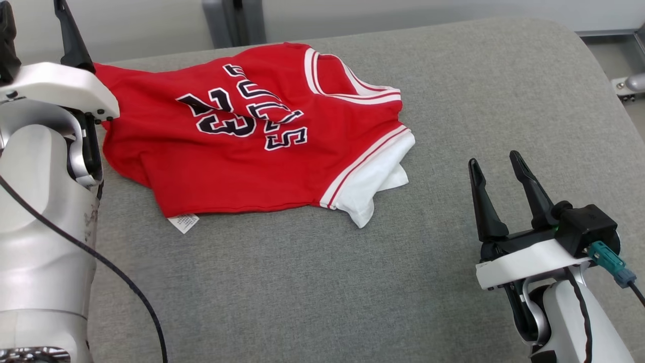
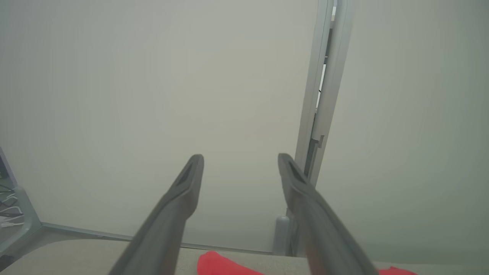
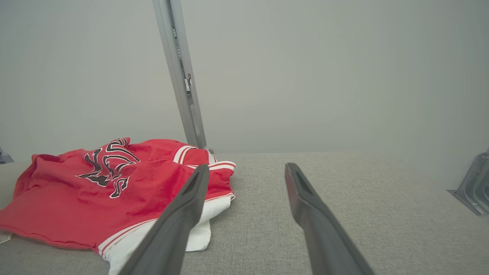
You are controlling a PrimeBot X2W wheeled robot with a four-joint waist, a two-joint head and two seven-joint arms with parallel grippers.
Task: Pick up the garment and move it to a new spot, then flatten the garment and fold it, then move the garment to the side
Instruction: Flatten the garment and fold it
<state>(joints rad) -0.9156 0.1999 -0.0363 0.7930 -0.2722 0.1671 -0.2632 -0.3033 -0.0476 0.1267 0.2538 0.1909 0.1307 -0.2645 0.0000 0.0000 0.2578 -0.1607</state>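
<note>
Three stages make up this job, and as far as I can judge, at most the first is behind me. The red jersey (image 1: 201, 176) lies loose on the grey fabric worktop (image 1: 352, 282), toward its far left part, rumpled rather than spread. Its black-and-white lettering (image 1: 242, 113) buckles across a ridge of cloth. A white layer (image 1: 373, 186) pokes out from under the striped edge on the side nearer my right arm, and a small white label (image 1: 184, 222) sticks out at the near hem. Nothing about it is squared or doubled over, so flattening, folding and setting it aside all look to be left. Whether this spot is already the new one I cannot tell.

My left hand (image 1: 40, 38) stands at the jersey's left edge, its fingers apart and pointing up past the cloth toward the pale wall (image 2: 114, 95), with nothing between them. My right hand (image 1: 495, 161) sits well apart from the jersey, over bare worktop at the near right, its fingers likewise spread and empty.

By my reckoning the next work is spreading: both hands need to take opposite edges and draw the cloth flat before any fold can go in.
</note>
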